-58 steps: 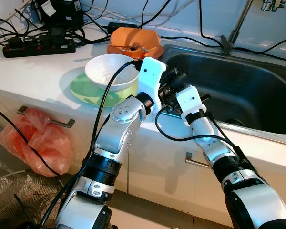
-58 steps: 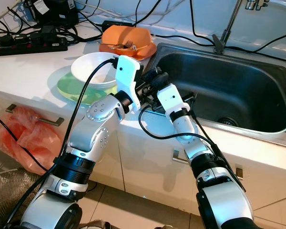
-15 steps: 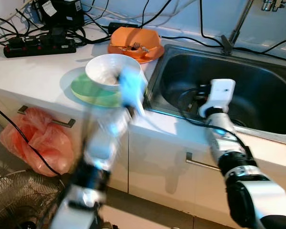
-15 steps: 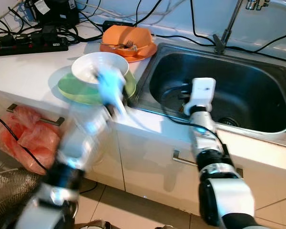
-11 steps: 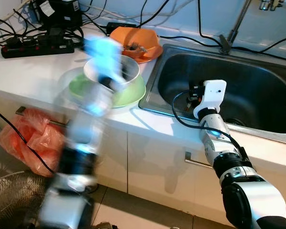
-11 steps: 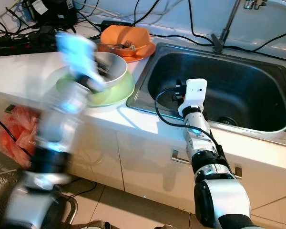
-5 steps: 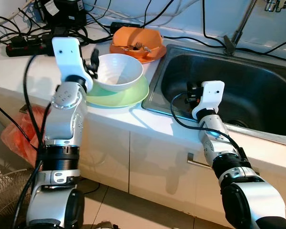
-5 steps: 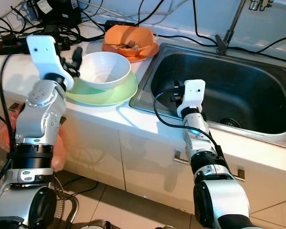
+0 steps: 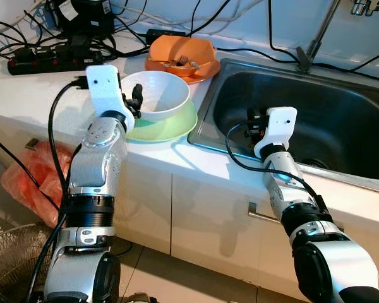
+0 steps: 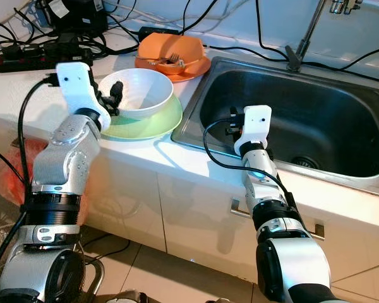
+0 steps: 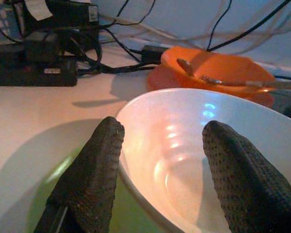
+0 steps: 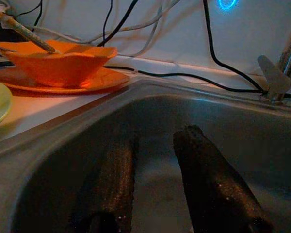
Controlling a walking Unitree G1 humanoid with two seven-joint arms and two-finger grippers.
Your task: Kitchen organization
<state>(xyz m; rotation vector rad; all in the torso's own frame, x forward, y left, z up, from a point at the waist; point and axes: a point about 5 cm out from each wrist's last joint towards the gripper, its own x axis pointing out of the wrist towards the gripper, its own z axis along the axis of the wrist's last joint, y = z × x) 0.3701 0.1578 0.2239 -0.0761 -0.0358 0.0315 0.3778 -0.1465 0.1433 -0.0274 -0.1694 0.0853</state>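
Left gripper (image 11: 160, 160) now swung in tight from counter side, fingers spread, straddling near rim of white bowl (image 9: 156, 95). Bowl sits nested in green plate (image 9: 170, 126) beside sink (image 9: 328, 120). I read grasp as imminent. Right gripper (image 12: 155, 189) now still, parted, empty, hovering over sink basin.

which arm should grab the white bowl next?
Left. The left gripper is open at the white bowl, fingers straddling its rim. The right gripper points into the sink.

A white bowl (image 9: 156, 95) sits upright, empty, on a green plate (image 9: 170, 126) on the counter.
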